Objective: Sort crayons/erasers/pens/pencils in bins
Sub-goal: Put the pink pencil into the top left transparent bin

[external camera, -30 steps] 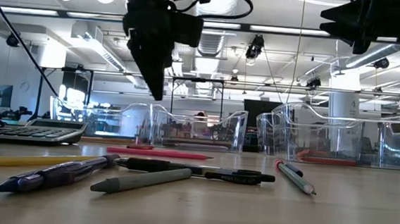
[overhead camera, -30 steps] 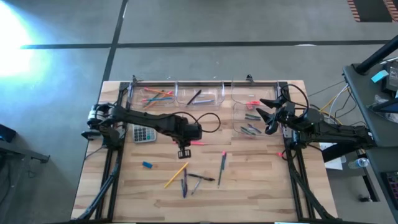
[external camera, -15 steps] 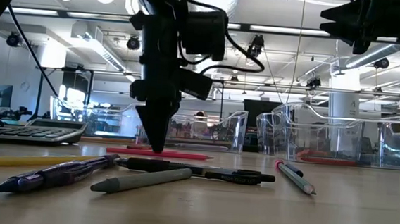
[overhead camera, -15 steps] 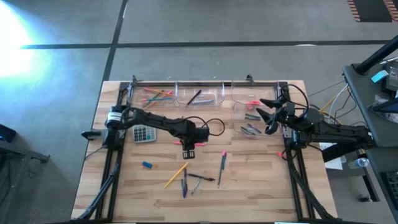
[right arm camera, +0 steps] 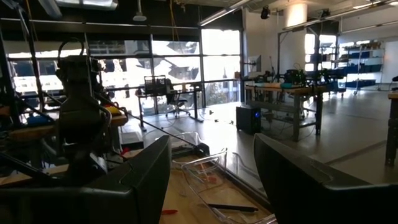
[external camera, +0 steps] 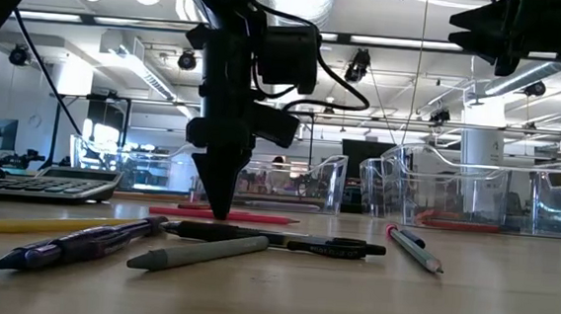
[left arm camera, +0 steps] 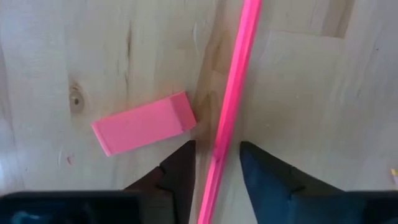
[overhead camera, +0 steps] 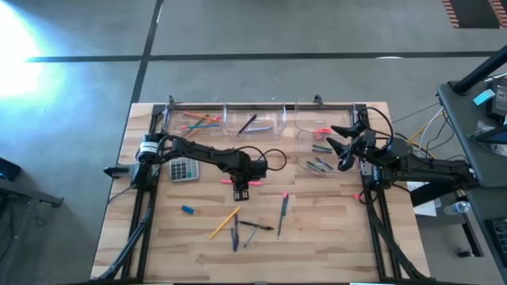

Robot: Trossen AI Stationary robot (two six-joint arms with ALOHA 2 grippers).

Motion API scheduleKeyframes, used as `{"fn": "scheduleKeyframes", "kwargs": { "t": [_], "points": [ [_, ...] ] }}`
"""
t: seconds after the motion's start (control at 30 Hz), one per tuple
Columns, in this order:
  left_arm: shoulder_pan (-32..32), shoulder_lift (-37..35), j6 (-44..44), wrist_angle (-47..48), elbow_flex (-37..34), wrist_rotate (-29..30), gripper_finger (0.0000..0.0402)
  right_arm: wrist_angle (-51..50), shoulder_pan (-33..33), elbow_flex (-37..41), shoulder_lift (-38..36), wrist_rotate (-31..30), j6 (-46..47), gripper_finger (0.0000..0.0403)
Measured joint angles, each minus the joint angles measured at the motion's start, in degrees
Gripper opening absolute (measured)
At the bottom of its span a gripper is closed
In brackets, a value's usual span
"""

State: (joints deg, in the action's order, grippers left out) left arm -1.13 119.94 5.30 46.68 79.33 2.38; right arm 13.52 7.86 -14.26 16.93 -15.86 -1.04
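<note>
Comparing with a second ago, your left end effector (left arm camera: 217, 163) has dropped, fingers spread around the pink pencil (left arm camera: 233, 102) beside a pink eraser (left arm camera: 144, 124); open bench (left arm camera: 323, 93) beyond.

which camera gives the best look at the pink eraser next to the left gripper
The left wrist view: the pink eraser lies flat and unobstructed beside the pink pencil, which runs between the left gripper's fingers. The high view hides it under that gripper; the low and right wrist views don't show it.

My wooden tabletop (overhead camera: 333, 229) carried four clear bins (overhead camera: 264, 120) along its far edge, a grey calculator (overhead camera: 184, 169), a blue eraser (overhead camera: 188, 210), a pink eraser (left arm camera: 144, 123) beside a pink pencil (left arm camera: 231, 109), and scattered pens (overhead camera: 258, 226).
</note>
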Motion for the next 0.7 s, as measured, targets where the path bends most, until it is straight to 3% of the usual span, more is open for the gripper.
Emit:
{"fn": "scheduleKeyframes", "kwargs": {
  "t": [0.3, 0.7],
  "points": [
    [0.4, 4.6, 0.1, 0.3, 0.4, -3.2, 0.0011, 0.0, 0.0, 0.0, 0.0, 0.0, 0.0, 0.0219],
    [1.8, -2.1, 2.7, 0.6, 0.0, 2.1, 0.0002, 0.0, 0.0, 0.0, 0.0, 0.0, 0.0, 0.0219]
  ]
}}
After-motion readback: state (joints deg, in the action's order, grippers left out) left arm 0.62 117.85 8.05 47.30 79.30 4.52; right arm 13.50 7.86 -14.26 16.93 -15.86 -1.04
